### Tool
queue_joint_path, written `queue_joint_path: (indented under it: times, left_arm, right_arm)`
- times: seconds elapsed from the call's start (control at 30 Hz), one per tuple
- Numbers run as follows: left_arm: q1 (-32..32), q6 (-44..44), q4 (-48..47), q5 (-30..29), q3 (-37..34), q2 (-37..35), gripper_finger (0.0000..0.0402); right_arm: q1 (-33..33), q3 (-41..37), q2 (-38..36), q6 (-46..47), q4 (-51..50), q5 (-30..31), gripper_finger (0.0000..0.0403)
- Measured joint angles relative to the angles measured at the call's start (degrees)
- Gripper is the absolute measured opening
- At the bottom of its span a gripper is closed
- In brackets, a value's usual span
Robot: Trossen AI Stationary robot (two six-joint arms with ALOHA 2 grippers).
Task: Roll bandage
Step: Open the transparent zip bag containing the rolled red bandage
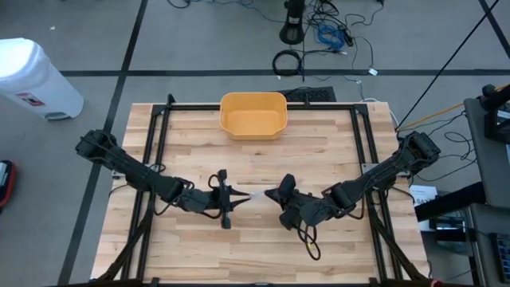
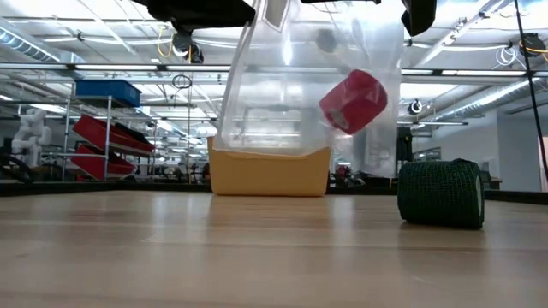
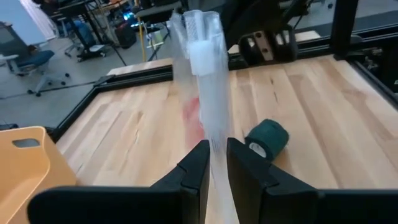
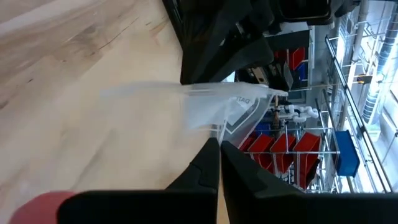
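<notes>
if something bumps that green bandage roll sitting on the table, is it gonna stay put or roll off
The green bandage roll lies on its curved side on bare wood, apart from the clear bag, so a nudge across its axis would likely roll it. Its crinkled wrap looks soft and grippy, so it probably stops soon. It seems light.
</notes>
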Motion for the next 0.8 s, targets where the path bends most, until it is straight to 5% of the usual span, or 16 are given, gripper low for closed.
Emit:
queue_joint_path:
  times: [0.27, 0.4, 0.63, 0.8]
  left_arm:
    - [0.1, 0.0, -1.4, -2.2, 0.0, 0.0, 0.0055]
    - [0.1, 0.5, -1.5, -2.0, 0.0, 0.0, 0.0013]
    - [0.0, 2.4, -1.3, -2.9, 0.0, 0.0, 0.0003]
    - [0.0, 3.3, -1.7, -4.7, 0.0, 0.0, 0.0002]
  right_arm:
    - [0.1, 0.0, 0.0, 0.2, 0.0, 0.0, 0.0]
    - [-0.4, 0.0, 0.0, 5.2, -0.9, -0.1, 0.0]
    - [-3.1, 0.0, 0.0, 28.3, -6.5, -5.1, 0.0004]
    - [-4.3, 0.0, 0.0, 41.8, -13.3, -14.2, 0.0047]
